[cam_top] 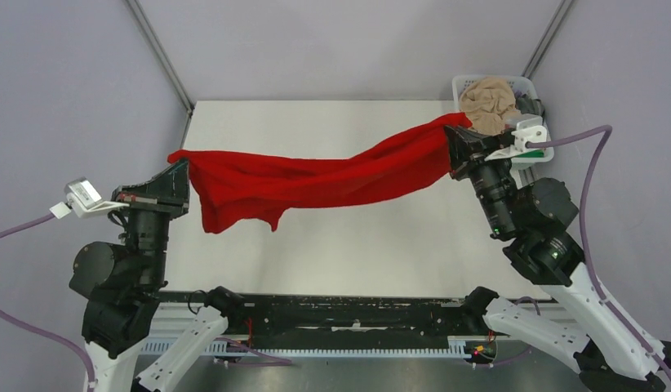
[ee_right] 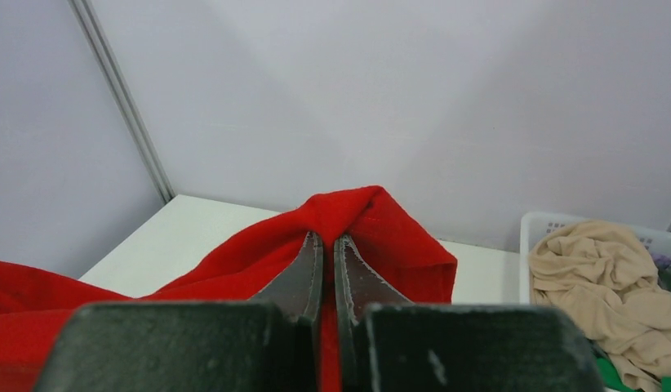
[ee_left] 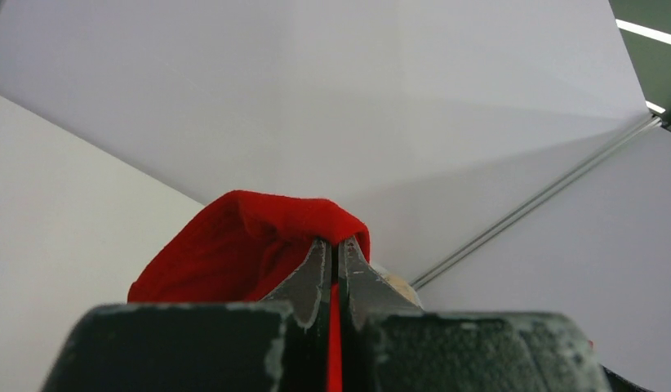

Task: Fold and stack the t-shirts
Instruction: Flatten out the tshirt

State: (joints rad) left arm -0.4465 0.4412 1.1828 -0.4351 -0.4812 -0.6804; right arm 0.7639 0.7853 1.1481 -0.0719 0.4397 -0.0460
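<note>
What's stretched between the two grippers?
The red t-shirt, pinched by the left gripper and right gripper, sagging over the table; the top view shows it.

Robot lab booth — bare grey walls (cam_top: pixel 340 41), white table (cam_top: pixel 332 245), metal rail (cam_top: pixel 357 314).

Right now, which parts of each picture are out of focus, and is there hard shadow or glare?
Top view: sharp, evenly lit, no hard shadow under the red t-shirt. Left wrist view: the left tool is blurred at its base; bright light strip top right. Right wrist view: the right tool is soft; the beige t-shirt is clear.
</note>
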